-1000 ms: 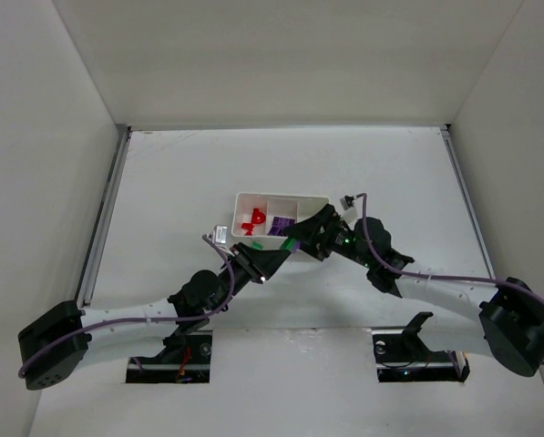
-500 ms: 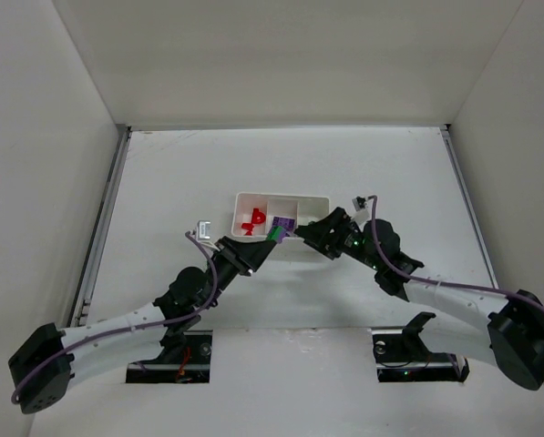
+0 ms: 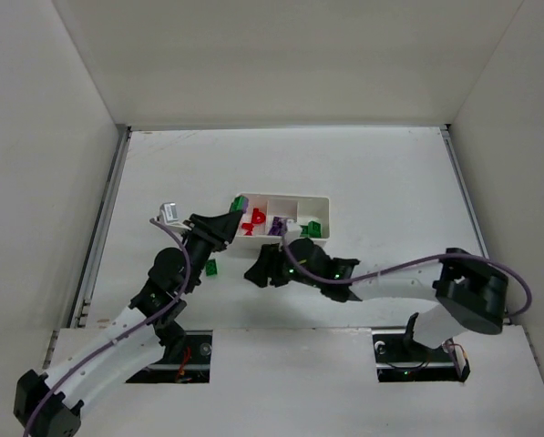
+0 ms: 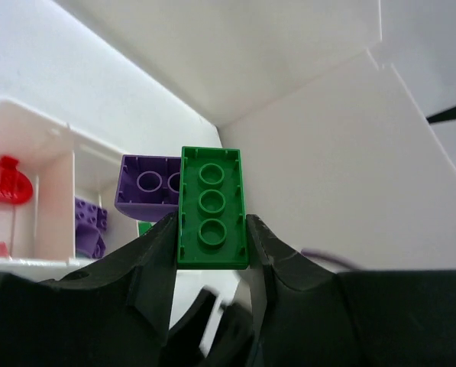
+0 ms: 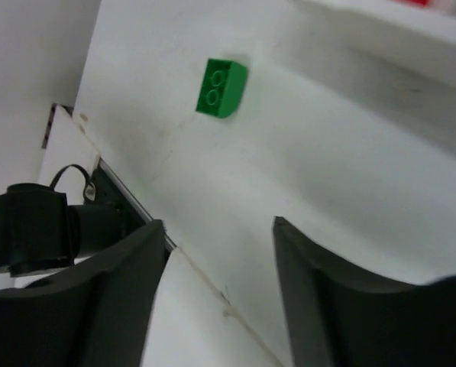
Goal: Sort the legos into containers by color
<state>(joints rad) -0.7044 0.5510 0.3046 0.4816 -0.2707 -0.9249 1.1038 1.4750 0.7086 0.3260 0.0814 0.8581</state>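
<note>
Right gripper (image 5: 220,252) swung left off tray (image 3: 290,194), fingers half-spread, empty, green lego (image 5: 221,88) beyond them; left gripper (image 4: 211,233) pinches second green lego (image 4: 211,206).

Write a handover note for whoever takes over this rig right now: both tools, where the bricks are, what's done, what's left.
Left tool: shut on the held green brick, at the left end of the tray.
Right tool: open, empty, near the loose green brick on the table.
Done: red bricks left compartment, purple bricks middle, two sorted green bricks right.
Left: both other greens go right, the purple brick stuck to the held one goes middle.
</note>
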